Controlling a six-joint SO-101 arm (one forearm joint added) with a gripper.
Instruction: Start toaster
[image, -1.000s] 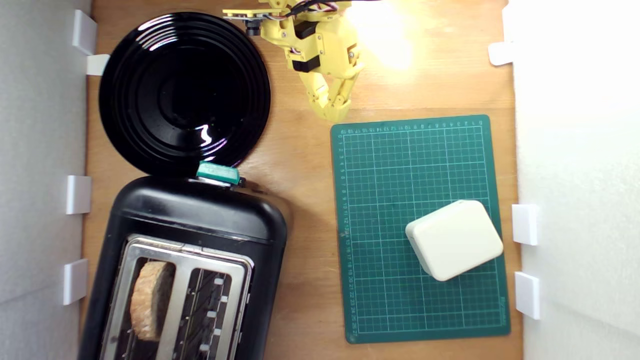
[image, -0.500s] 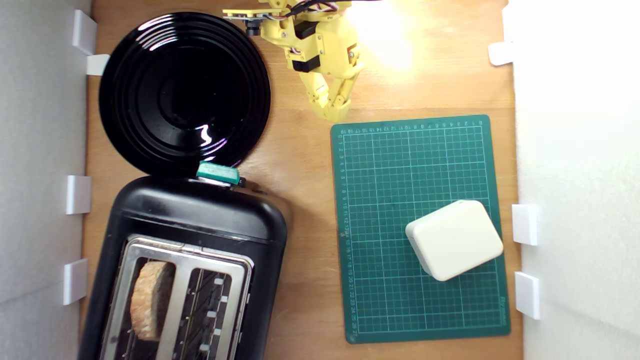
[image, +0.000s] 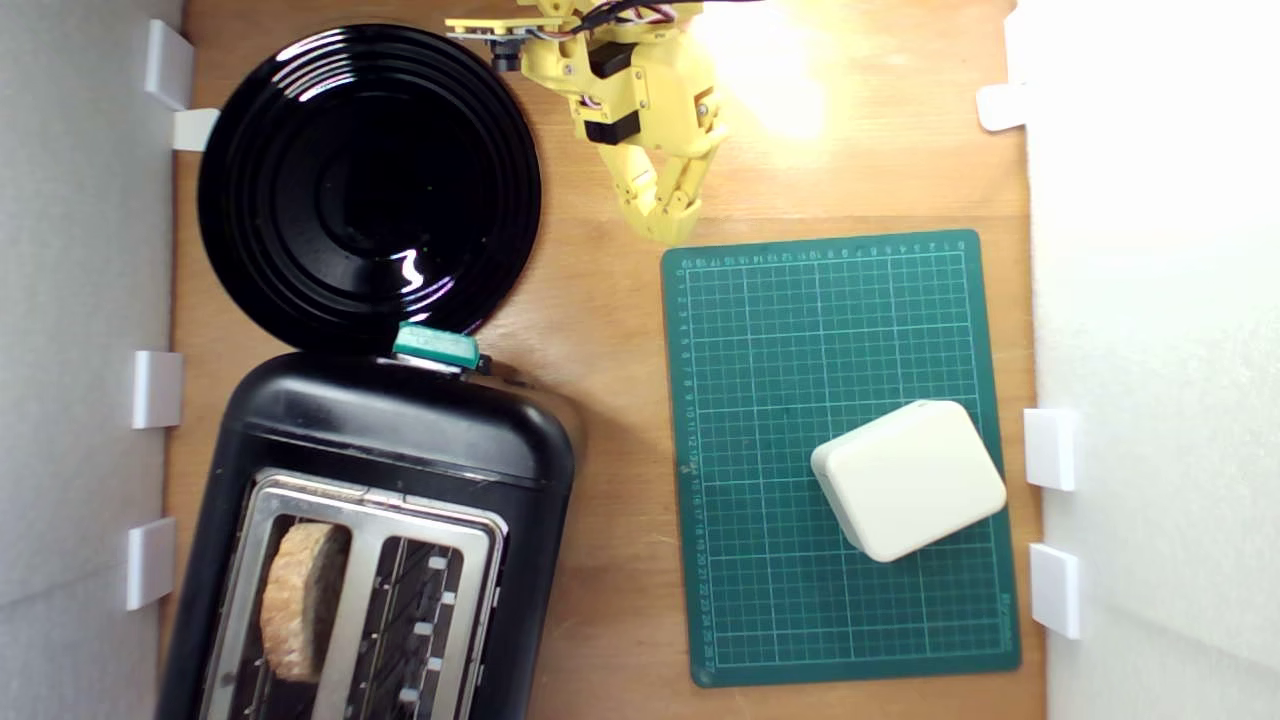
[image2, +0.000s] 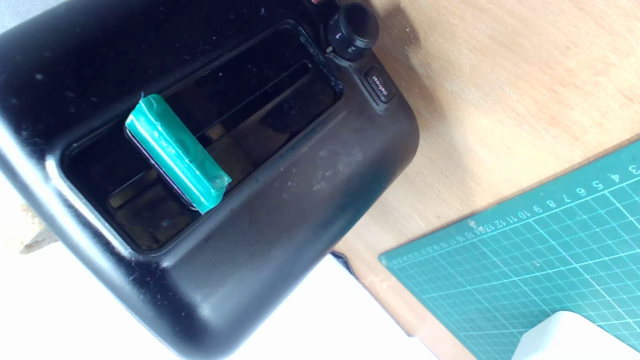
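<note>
The glossy black toaster (image: 400, 440) fills the lower part of the exterior view's left, with a slice of bread (image: 298, 600) standing in one slot of its silver top frame. Its teal-green lever (image: 436, 346) sticks out of the end that faces the plate. In the wrist view the toaster's end (image2: 260, 240) is close, and the lever (image2: 176, 153) sits in its recessed slot beside a black dial (image2: 351, 30) and a small button (image2: 379, 84). My yellow gripper (image: 662, 225) hangs near the top middle, well away from the lever, fingers together with nothing between them.
A round black plate (image: 368, 185) lies just beyond the lever end of the toaster. A green cutting mat (image: 780, 330) covers the exterior view's right half of the wooden table, carrying a cream rounded box (image: 908, 478). White walls with clips border both sides.
</note>
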